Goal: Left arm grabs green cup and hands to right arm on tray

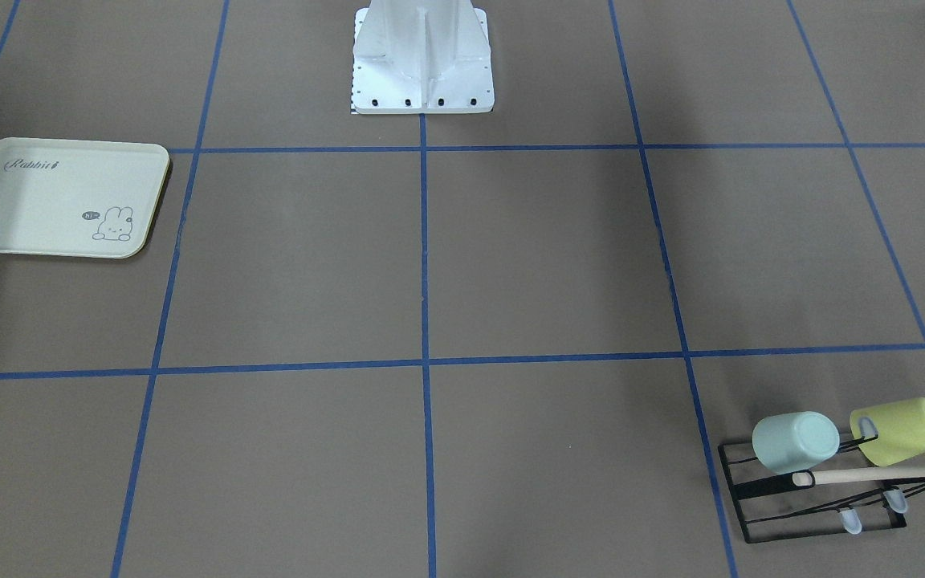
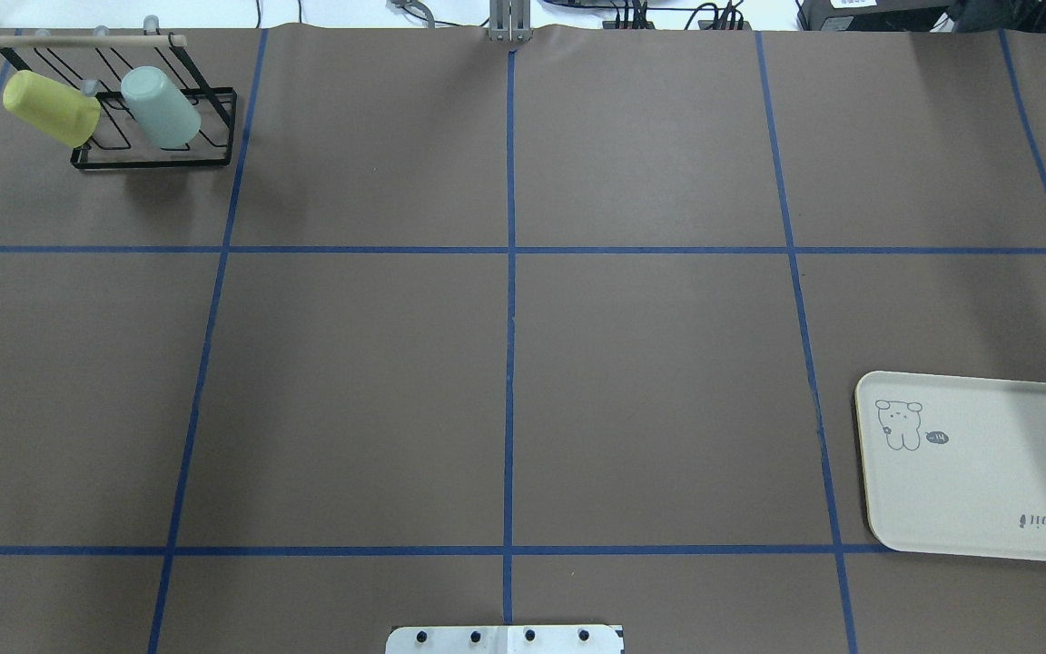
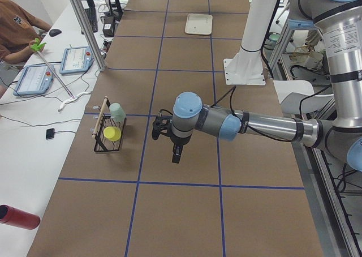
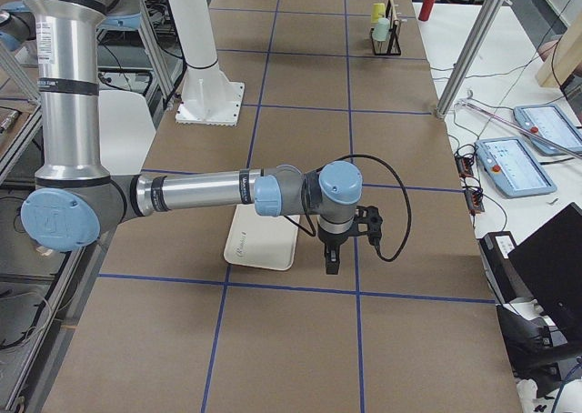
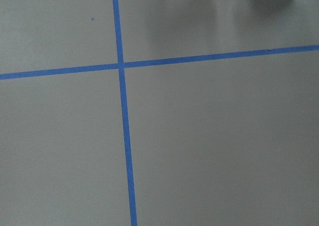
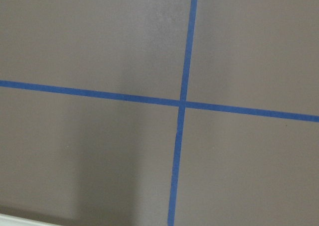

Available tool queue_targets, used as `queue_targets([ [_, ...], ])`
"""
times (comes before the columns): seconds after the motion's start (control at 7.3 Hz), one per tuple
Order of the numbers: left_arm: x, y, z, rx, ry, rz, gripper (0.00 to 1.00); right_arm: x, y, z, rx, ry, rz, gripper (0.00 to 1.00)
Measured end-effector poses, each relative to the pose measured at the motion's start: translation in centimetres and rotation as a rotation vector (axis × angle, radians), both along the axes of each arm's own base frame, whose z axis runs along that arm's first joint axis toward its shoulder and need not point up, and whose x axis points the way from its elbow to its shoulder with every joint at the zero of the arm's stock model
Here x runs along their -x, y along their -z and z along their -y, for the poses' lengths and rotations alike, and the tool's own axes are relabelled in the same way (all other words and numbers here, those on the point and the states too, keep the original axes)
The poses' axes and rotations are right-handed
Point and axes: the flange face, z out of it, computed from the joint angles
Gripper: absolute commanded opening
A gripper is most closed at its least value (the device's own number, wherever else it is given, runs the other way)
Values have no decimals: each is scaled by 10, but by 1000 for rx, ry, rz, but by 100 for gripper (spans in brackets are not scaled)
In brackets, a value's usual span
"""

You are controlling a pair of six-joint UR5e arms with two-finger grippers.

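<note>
The green cup (image 1: 796, 441) hangs mouth-down and tilted on a peg of the black wire rack (image 1: 759, 514), at the table's far left corner in the overhead view (image 2: 160, 107). The tray (image 1: 53, 197) lies bare on the robot's right side (image 2: 986, 472). The left gripper (image 3: 177, 153) points down over the table, to the right of the rack and apart from the cup; I cannot tell whether it is open or shut. The right gripper (image 4: 331, 260) points down just beside the tray's edge (image 4: 262, 240); I cannot tell its state either. Both wrist views show mostly brown paper and blue tape.
A yellow-green cup (image 1: 904, 431) hangs on the same rack beside the green one, under a wooden bar (image 1: 880, 475). The robot's white base plate (image 1: 422, 88) stands at the middle of the near edge. An operator (image 3: 14, 30) sits beyond the table's far side.
</note>
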Motion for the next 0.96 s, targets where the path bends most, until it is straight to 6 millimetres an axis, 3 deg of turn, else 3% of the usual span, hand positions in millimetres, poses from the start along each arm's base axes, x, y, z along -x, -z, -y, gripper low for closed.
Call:
queue_targets([
  [0.55, -8, 4, 5, -13, -21, -8, 100, -1, 4, -33, 22, 6, 8, 100],
  [0.96, -21, 21, 26, -45, -40, -13, 100, -2, 13, -42, 1, 9, 6, 100],
])
